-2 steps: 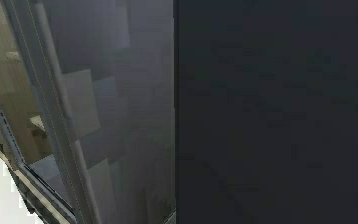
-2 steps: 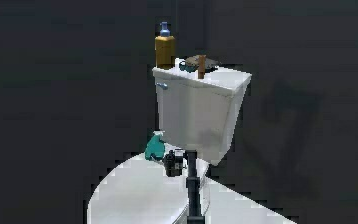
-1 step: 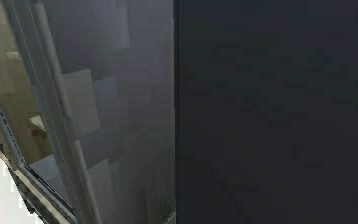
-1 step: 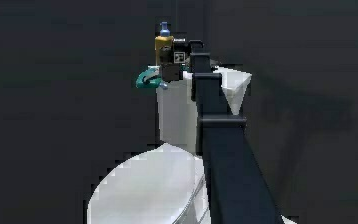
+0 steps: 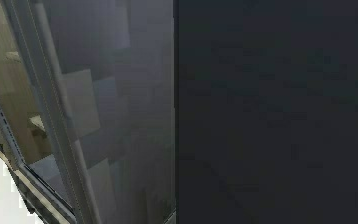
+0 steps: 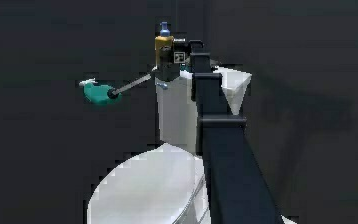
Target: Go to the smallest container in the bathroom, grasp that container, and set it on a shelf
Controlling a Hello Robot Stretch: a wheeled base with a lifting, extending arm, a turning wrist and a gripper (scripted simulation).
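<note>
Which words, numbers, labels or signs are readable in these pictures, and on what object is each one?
None can be read.
The amber bottle on the toilet tank shows no legible label: too small.
The white squares on the arm carry black marks, not letters.

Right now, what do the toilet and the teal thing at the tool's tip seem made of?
Toilet: likely glazed ceramic, white and smooth with a soft sheen. Teal thing: probably plastic, judging by its flat, saturated colour; too small to be sure.
</note>
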